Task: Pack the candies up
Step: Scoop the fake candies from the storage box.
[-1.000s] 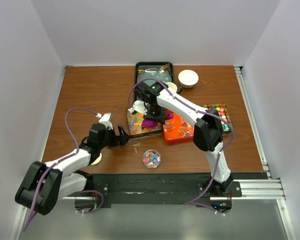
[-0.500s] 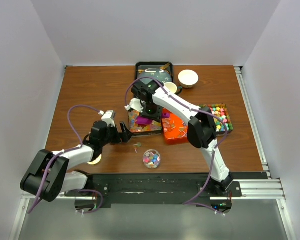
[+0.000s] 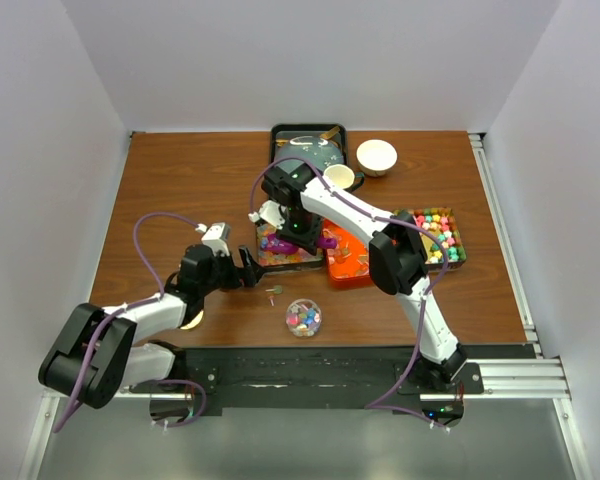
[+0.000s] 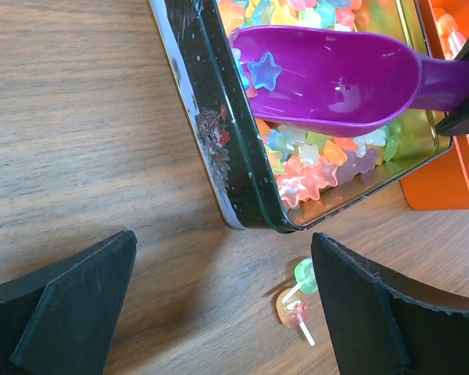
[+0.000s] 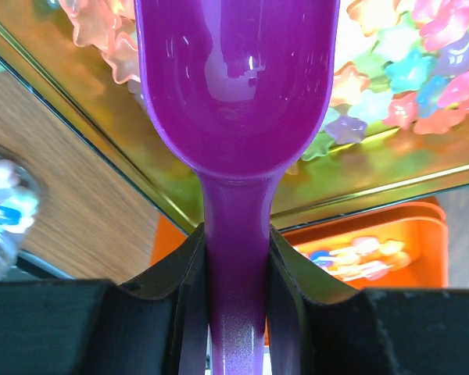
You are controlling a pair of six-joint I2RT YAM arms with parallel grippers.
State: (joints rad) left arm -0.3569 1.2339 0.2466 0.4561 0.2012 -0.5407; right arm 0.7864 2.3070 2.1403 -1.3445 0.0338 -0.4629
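Pastel star-shaped candies (image 4: 313, 168) fill a black tin with a gold inside (image 3: 280, 258). They also show in the right wrist view (image 5: 422, 70). My right gripper (image 3: 302, 230) is shut on the handle of the purple scoop (image 5: 234, 94), whose bowl hangs just over the candies. One blue star candy (image 4: 264, 70) lies in the scoop (image 4: 336, 74). My left gripper (image 3: 248, 272) is open and empty, low over the table at the tin's near-left corner (image 4: 219, 258). Two small lollipop candies (image 4: 295, 301) lie on the wood just beyond its fingertips.
A small clear jar (image 3: 303, 317) holding candies stands near the front edge. An orange tray (image 3: 352, 262) touches the tin's right side. A tray of coloured balls (image 3: 442, 232) is at the right. A black tray (image 3: 308, 145) and two bowls (image 3: 376, 156) are at the back.
My right gripper has swung the scoop left across the tin, the wrist turning. My left gripper has barely moved.
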